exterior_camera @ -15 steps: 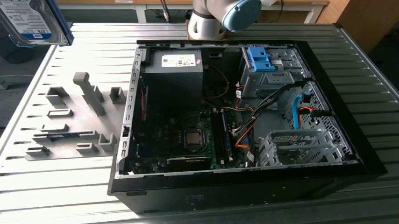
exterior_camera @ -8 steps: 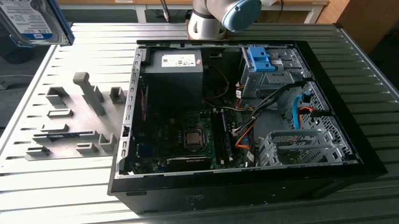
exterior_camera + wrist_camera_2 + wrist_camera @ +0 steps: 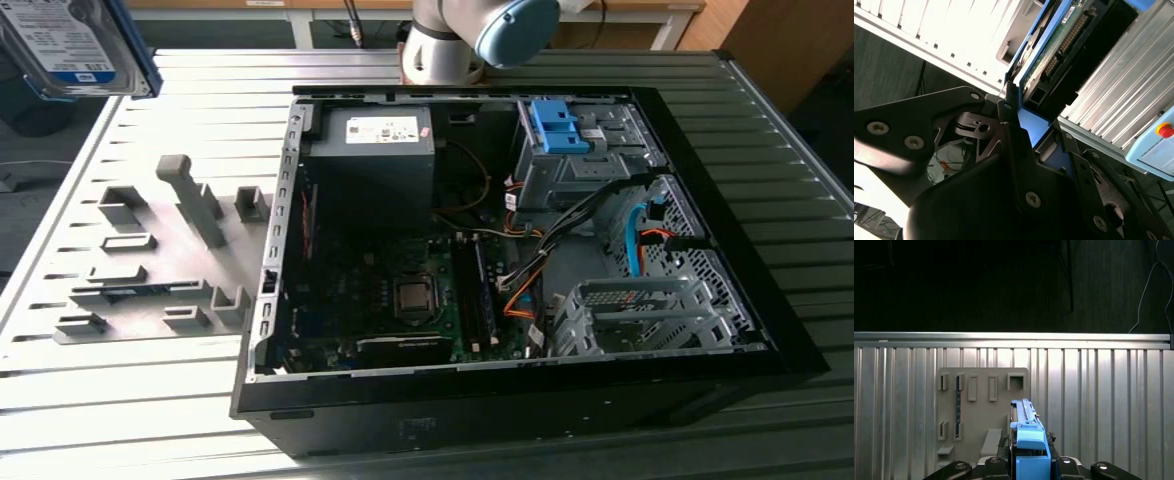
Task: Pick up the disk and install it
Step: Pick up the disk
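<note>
Transport is in hand: gripper point(image 3: 1029, 461) jaws pinch the disk point(image 3: 74, 45) by its blue frame, aloft at the exterior view's upper left, well apart from the case point(image 3: 787, 335). Installing likely calls for squaring it to the bay point(image 3: 587, 175).

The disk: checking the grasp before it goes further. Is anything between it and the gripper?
Nothing visible. The gripper is shut directly on the blue frame of the disk, holding it raised to the exterior view's left of the open case.

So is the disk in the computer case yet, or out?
Out: the gripper holds the disk in the air, off to the case's side.
</note>
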You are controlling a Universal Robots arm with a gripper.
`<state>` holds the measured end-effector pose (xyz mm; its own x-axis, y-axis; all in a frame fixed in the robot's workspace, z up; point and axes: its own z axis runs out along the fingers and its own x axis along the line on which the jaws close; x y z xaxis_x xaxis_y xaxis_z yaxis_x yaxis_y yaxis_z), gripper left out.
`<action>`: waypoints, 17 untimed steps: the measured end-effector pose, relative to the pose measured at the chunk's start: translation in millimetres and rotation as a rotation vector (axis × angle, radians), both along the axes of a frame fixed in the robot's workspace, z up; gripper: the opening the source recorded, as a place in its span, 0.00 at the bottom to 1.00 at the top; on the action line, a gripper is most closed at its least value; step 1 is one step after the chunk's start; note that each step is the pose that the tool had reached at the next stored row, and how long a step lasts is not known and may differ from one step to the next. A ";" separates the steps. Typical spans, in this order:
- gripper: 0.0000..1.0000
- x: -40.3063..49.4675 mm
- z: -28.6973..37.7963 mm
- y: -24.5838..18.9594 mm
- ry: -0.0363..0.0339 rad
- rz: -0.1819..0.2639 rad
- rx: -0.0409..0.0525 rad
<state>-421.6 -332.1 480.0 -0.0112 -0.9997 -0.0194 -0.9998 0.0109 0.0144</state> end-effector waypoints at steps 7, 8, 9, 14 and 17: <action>0.37 3.5 0.0 0.0 0.0000 0.000 0.0000; 0.37 4.1 0.0 0.0 0.0000 0.000 0.0000; 0.37 4.6 0.0 0.0 -0.0001 0.000 0.0000; 0.37 7.2 0.0 0.0 -0.0001 0.000 0.0001; 0.37 9.1 0.0 0.0 0.0000 0.000 0.0000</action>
<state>-412.5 -332.2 480.0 -0.0112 -0.9997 -0.0194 -0.9998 0.0109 0.0144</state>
